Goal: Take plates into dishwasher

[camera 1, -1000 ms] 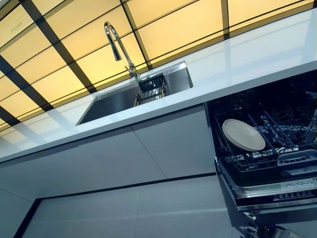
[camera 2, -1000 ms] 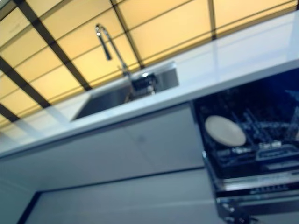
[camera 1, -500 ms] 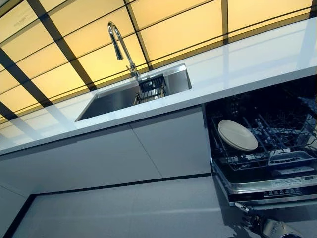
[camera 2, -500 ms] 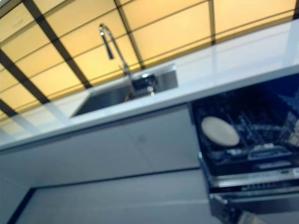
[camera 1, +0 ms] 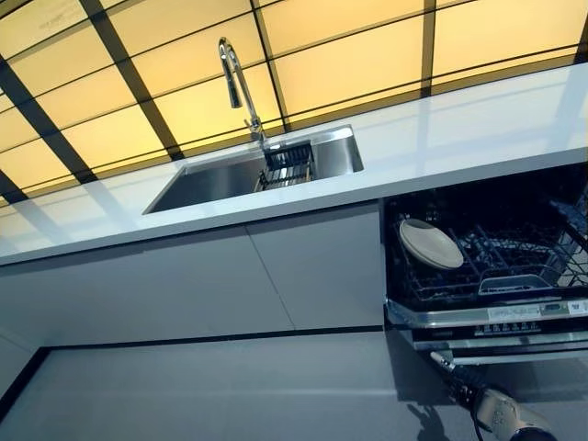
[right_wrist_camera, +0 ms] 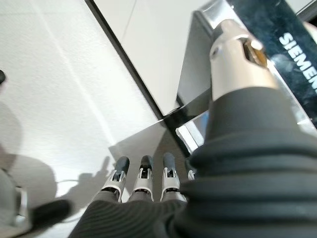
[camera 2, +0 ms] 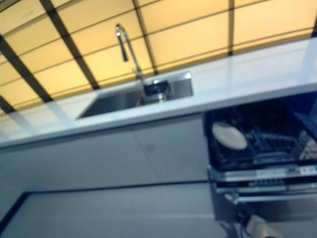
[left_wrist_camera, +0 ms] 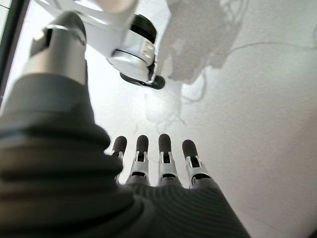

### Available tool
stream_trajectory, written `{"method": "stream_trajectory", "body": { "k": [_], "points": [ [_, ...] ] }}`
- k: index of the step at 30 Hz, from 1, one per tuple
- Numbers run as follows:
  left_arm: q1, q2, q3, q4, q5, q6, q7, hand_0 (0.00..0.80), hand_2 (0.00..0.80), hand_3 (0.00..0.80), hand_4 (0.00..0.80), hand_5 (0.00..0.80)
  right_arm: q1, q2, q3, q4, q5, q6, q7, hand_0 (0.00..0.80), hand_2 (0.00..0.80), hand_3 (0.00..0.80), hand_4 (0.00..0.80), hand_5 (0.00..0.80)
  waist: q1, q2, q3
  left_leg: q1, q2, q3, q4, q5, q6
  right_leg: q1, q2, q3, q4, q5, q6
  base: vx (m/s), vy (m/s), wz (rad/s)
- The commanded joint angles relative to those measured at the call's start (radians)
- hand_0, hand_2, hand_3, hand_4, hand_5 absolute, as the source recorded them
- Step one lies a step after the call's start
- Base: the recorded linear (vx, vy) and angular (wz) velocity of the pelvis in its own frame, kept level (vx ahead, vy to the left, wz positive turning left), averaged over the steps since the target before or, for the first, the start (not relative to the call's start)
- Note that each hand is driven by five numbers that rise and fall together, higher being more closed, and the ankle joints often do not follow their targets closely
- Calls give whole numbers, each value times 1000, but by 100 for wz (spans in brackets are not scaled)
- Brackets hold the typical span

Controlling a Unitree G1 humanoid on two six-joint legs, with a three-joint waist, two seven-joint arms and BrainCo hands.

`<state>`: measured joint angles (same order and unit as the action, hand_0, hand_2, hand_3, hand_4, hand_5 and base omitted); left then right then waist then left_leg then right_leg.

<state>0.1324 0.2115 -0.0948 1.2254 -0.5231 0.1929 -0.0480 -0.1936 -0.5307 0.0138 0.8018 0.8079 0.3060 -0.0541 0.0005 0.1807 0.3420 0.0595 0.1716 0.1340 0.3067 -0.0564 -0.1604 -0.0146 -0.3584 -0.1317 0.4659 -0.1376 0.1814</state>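
A round beige plate (camera 1: pixel 430 243) leans in the pulled-out rack (camera 1: pixel 514 271) of the open dishwasher (camera 1: pixel 491 317) at the right, under the white countertop (camera 1: pixel 459 129); it also shows in the right eye view (camera 2: pixel 229 136). My right hand (camera 1: pixel 464 384) hangs low in front of the dishwasher, open and empty, with straight fingers (right_wrist_camera: pixel 143 178) in the right wrist view. My left hand (left_wrist_camera: pixel 148 166) shows only in the left wrist view, open and empty above the pale floor.
A steel sink (camera 1: pixel 220 181) with a tall faucet (camera 1: pixel 237 83) and a dark wire basket (camera 1: pixel 287 165) is set in the countertop at centre. Grey cabinet fronts (camera 1: pixel 230 285) run below it. The dishwasher's edge (right_wrist_camera: pixel 198 94) is close by my right hand.
The camera has shifted and the whole picture has levelled out. My right hand shows more at the lower right. The plate stays in the rack.
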Motion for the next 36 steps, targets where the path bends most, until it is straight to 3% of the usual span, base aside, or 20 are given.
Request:
{"method": "stream_trajectory", "body": {
  "k": [1,8,15,22,29,36],
  "points": [
    [1,68,-14,20,47,1,6,0,0,0,0,0,-278,-86,-52,-131,1,-204,22,0,0,0,0,0,36,-42,-72,-119,26,-31,121,155,-20,132,11,-33,-94,78,-52,77,-66,-8],
    [13,86,-9,15,69,1,1,0,0,0,0,0,-267,-90,-72,-129,55,-257,28,0,0,0,0,0,51,-53,-77,-124,36,-38,132,164,-25,165,17,-39,-112,88,-46,45,-38,5],
    [23,103,4,13,76,1,-3,0,0,0,0,0,-270,-73,-65,-127,31,-249,18,0,0,0,0,0,65,-64,-94,-111,35,-35,81,163,-25,185,21,-48,-160,107,-31,2,-11,0],
    [5,115,0,4,56,-13,3,0,0,0,0,0,-267,-52,-56,-75,26,-230,24,0,0,0,0,0,77,-95,-121,-93,29,-31,-33,154,-7,193,33,-65,-255,140,-13,-78,-77,0],
    [-51,112,1,33,2,-64,9,0,0,0,0,0,-235,-12,-22,53,-82,-175,63,0,0,0,0,0,78,-133,-176,-84,34,-21,-213,201,-2,183,76,-73,-386,168,-5,-134,-73,1],
    [-120,105,-9,50,-25,-72,28,0,0,0,0,0,-198,-2,8,164,-133,-185,149,0,0,0,0,0,79,-165,-237,-60,41,-11,-351,227,4,182,113,-95,-476,181,-4,-93,-71,0]
  ]
}}
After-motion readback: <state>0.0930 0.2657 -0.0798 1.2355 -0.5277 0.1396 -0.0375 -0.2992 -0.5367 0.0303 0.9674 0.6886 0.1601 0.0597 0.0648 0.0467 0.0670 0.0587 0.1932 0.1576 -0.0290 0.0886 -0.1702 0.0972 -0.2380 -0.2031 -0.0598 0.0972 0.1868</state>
